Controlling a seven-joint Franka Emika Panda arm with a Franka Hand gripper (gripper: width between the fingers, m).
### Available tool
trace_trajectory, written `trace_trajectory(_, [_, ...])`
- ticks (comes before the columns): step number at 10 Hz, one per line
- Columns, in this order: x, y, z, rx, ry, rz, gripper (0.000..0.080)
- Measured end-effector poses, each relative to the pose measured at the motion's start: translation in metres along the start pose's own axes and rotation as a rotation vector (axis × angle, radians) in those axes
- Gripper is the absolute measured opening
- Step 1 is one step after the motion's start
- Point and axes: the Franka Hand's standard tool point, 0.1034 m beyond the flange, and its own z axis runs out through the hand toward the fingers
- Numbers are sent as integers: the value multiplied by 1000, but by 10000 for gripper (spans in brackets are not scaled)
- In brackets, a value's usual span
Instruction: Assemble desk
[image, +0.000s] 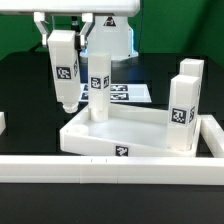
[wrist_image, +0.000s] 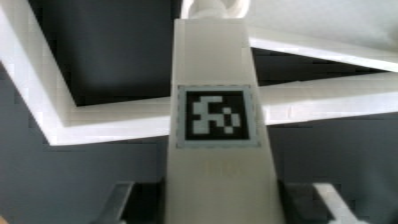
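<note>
The end effector (image: 100, 42) held a leg (image: 98, 85) upright, its fingers closed on the leg's upper part; in the wrist view the leg (wrist_image: 217, 120) ran straight out from between the two fingers (wrist_image: 334, 200). The leg's lower end stood just above a corner of the top (image: 120, 135), which lay rim up on the bench (image: 20, 90) directly below the end effector.

The main risk was a poor seat. If the leg's foot missed its socket, a downward push could skid the top across the bench or jam the leg at a tilt. Turning the leg to fasten it could also drag the loose top round, since only the rails (image: 110, 168) at its near edge and right side seemed to brace it. A second leg (image: 64, 68) stood close beside the end effector, and a sideways move might strike it. A third leg (image: 184, 100) stood at the far side of the top, well apart.

The foot of the held leg was in plain sight in the exterior view, clear above the top. The fingertips were partly cut off in the wrist view. The marker board (image: 130, 94) lay partly hidden behind the legs
</note>
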Motion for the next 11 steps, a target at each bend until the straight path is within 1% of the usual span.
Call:
trace_trajectory(1, [1, 2, 1, -8, 16, -3, 291])
trace_trajectory(2, [0, 2, 1, -9, 16, -3, 291])
trace_trajectory(3, [5, 5, -1, -34, 88, -5, 291])
trace_trajectory(4, [1, 2, -2, -53, 152, -5, 291])
trace_trajectory(5, [-5, -4, -2, -58, 183, -7, 291])
trace_trajectory(6, [-6, -10, -1, -49, 176, -3, 291])
trace_trajectory(8, [-4, -13, 2, -43, 159, 11, 291])
trace_trajectory(11, [-5, -14, 3, -44, 159, 8, 291])
